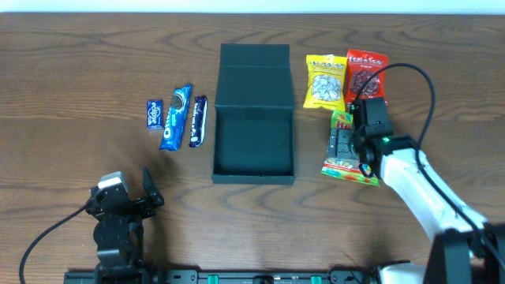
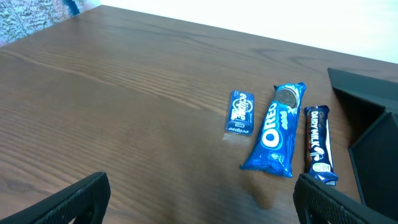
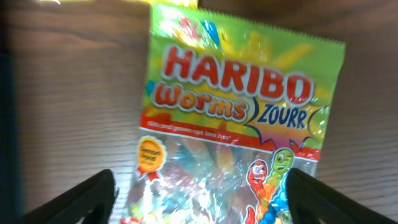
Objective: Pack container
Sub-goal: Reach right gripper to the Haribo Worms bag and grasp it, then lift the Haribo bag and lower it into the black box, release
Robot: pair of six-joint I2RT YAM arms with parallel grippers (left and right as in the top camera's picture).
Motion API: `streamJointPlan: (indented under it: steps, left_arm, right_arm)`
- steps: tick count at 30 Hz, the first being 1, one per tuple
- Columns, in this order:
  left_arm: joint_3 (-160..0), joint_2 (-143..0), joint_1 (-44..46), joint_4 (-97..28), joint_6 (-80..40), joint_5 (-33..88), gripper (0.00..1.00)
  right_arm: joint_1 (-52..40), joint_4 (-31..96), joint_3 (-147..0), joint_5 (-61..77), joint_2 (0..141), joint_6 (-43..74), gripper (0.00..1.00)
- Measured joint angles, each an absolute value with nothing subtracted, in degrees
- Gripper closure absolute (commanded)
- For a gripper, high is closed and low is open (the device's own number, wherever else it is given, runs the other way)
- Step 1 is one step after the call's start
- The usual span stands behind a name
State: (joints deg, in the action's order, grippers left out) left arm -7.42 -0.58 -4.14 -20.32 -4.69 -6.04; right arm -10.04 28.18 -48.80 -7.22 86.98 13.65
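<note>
Container: dark teal-green matte rectangular box [image 1: 253, 143], in the middle of the brown wood-grain counter [image 1: 79, 55], flap lid thrown back toward the far edge.
Right tool [image 3: 202, 200]: spread wide over the green Haribo worms bag [image 3: 230, 118], near the right edge.
Left tool [image 2: 199, 208]: fingers apart, gripping nothing, by the front-left corner.

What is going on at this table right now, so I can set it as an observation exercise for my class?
The right gripper hangs open over the green plastic Haribo worms sweet bag, not gripping it. The dark teal-green rectangular box sits open and empty in the middle. The left gripper is open, back from three blue snack packets. A yellow packet and a red packet lie beyond the bag.
</note>
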Motion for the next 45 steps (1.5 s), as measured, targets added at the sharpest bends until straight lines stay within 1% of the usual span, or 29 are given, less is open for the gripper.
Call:
streamJointPlan:
  steps: [3, 13, 14, 16, 18, 19, 22, 23, 30, 37, 45]
  left_arm:
    - [-7.4, -0.6, -4.1, -20.3, -4.7, -6.0, 0.05]
    - [-7.4, -0.6, -4.1, -20.3, -4.7, -6.0, 0.05]
    - [-7.4, -0.6, -4.1, -20.3, -4.7, -6.0, 0.05]
    - [-7.4, -0.6, -4.1, -20.3, -4.7, -6.0, 0.05]
    - [-7.4, -0.6, -4.1, -20.3, -4.7, -6.0, 0.05]
    - [-7.4, -0.6, -4.1, -20.3, -4.7, -6.0, 0.05]
    - [-7.4, -0.6, -4.1, -20.3, -4.7, -6.0, 0.05]
    - [-7.4, -0.6, -4.1, -20.3, -4.7, -6.0, 0.05]
    - [-7.4, -0.6, -4.1, -20.3, -4.7, -6.0, 0.05]
    - [-7.4, -0.6, -4.1, -20.3, -4.7, -6.0, 0.05]
    - [-7.4, -0.6, -4.1, -20.3, -4.7, -6.0, 0.05]
  right_arm:
    - [-9.2, 27.5, -48.8, -7.5, 90.5, 13.5, 0.23]
    - [-6.8, 24.8, -49.1, -4.6, 96.2, 13.4, 0.30]
    - [-6.7, 24.6, -49.2, -4.3, 96.4, 13.4, 0.33]
    - [-6.7, 24.3, -49.6, -4.0, 97.0, 13.1, 0.43]
    - [-6.7, 24.0, -50.0, -3.8, 97.5, 13.0, 0.57]
    - [-6.6, 23.9, -50.3, -3.7, 97.9, 13.3, 0.71]
    - [-6.7, 24.0, -50.8, -3.0, 98.1, 13.3, 0.90]
    - [-6.7, 24.0, -50.9, -2.8, 98.1, 13.3, 0.98]
    - [-6.5, 27.0, -51.9, -1.0, 98.1, 13.2, 0.99]
    - [-6.6, 37.9, -52.8, 2.6, 95.7, 13.3, 0.99]
    - [-8.0, 43.7, -54.7, 3.6, 84.4, 15.2, 0.98]
